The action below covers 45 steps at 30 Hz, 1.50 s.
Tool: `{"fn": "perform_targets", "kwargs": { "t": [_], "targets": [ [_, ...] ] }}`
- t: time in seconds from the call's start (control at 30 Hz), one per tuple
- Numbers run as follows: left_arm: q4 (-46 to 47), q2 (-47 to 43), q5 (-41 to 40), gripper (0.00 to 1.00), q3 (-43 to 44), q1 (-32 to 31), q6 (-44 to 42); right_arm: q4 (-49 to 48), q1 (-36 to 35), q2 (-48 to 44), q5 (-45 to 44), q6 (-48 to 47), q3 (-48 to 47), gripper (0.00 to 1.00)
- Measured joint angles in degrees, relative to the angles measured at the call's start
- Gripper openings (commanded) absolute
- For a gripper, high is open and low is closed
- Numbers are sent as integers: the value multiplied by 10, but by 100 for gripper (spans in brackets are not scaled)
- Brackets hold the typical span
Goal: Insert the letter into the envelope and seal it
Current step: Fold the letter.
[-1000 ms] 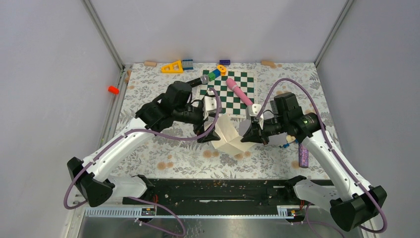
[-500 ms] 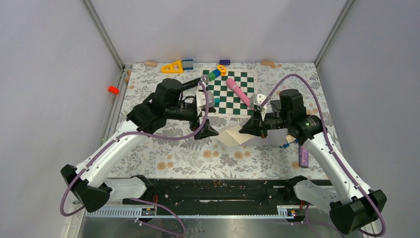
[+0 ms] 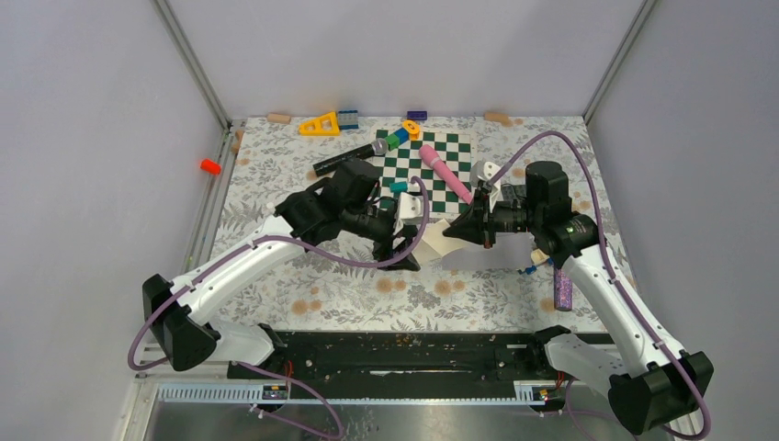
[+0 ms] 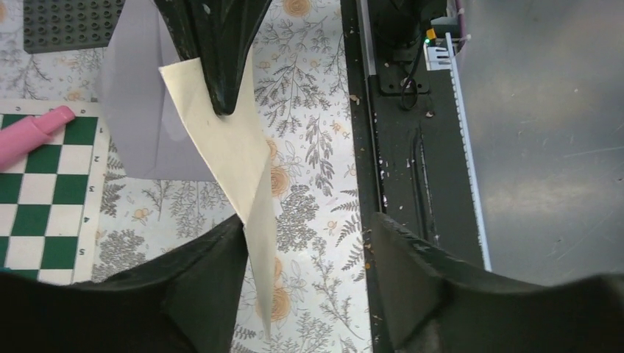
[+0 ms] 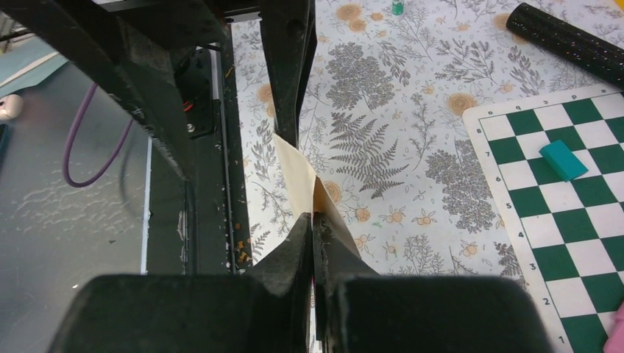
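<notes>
The right gripper (image 5: 313,229) is pinched tight on one end of the letter (image 4: 234,151). The letter is a cream sheet that hangs tilted in the air above the flowery table (image 4: 309,132). The left gripper (image 4: 307,220) is open, with room between its two fingers. The low edge of the letter sits in that gap, right next to one finger (image 4: 210,283) and well apart from the other. I cannot tell if the paper touches that finger. The envelope (image 4: 136,110) lies flat on the table below the letter. It is just beside the green and white chessboard (image 4: 40,198) and near the dark studded plate (image 4: 66,22). The letter is not in the envelope yet

I think the job right now is for the left gripper to catch the loose end of the letter, so both grippers can steer it. To do it well, the fingers should close slowly, with the paper in the middle of the gap. A push from one side could bend the sheet or make it slip away. The right gripper should hold firm and not pull, or the paper may crease or tear. After that, the letter has to be turned flat and lined up with the open side of the envelope. I cannot see which way the flap faces, so that needs a look first
</notes>
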<state>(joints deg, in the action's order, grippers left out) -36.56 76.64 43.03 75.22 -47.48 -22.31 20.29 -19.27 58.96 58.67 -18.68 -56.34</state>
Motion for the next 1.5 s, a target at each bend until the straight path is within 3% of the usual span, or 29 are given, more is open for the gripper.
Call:
{"fn": "perform_targets", "kwargs": {
  "t": [0.37,0.5,0.6,0.67,0.73,0.9,1.2,1.5],
  "targets": [
    [0,1,-6,22,0,-1,-7,-4,3,-2,17,9,1,0],
    [0,5,-12,2,0,-3,-6,-5,3,-3,26,10,3,0],
    [1,12,-19,0,0,-5,-4,-4,5,-3,34,10,4,1],
    [2,16,-24,0,0,-5,-3,-3,5,-3,36,10,4,28],
    [1,16,-28,0,0,-5,-3,4,6,-4,39,9,4,48],
    [0,16,-33,0,0,-7,-5,75,10,-22,42,-44,-18,74],
    [-39,14,-24,0,0,-16,-43,138,12,-104,43,-122,-37,91],
    [-80,14,-12,0,1,-46,-82,131,14,-21,64,-116,-35,97]
  ]
}}
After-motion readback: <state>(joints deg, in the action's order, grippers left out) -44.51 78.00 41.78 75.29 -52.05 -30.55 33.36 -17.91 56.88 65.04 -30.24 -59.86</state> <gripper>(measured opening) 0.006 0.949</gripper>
